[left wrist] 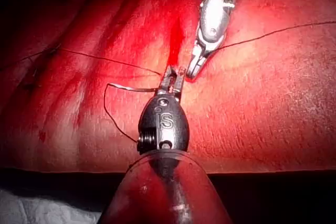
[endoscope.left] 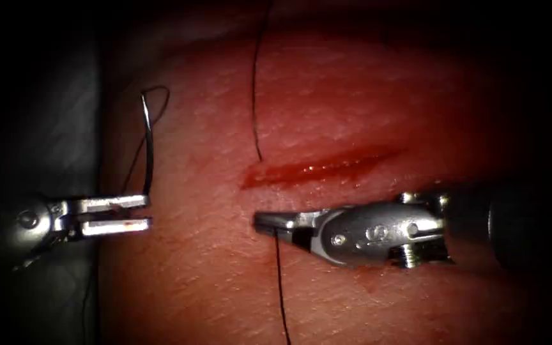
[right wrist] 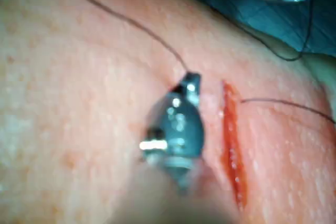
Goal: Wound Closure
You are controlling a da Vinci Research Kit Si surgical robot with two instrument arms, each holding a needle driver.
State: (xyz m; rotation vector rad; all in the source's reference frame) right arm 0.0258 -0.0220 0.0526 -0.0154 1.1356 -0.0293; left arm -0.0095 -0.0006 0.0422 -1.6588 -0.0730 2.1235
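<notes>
Tissue [endoscope.left: 365, 96] spreads red across the endoscope frame. At centre left, the left tool [endoscope.left: 142, 213] clamps the curved needle [endoscope.left: 150, 144] near one end; the needle rises free above the jaws, outside the tissue, left of the cut [endoscope.left: 321, 169]. Thread [endoscope.left: 255, 96] runs down from the upper middle to the cut's left end. At centre right, the right tool [endoscope.left: 264, 222] seems closed on thread just below the cut.

A surgical practice bench — a slab of tissue [endoscope.left: 352, 96] with a cut [endoscope.left: 317, 169] lies on blue cloth [right wrist: 252, 3] — no patient.
</notes>
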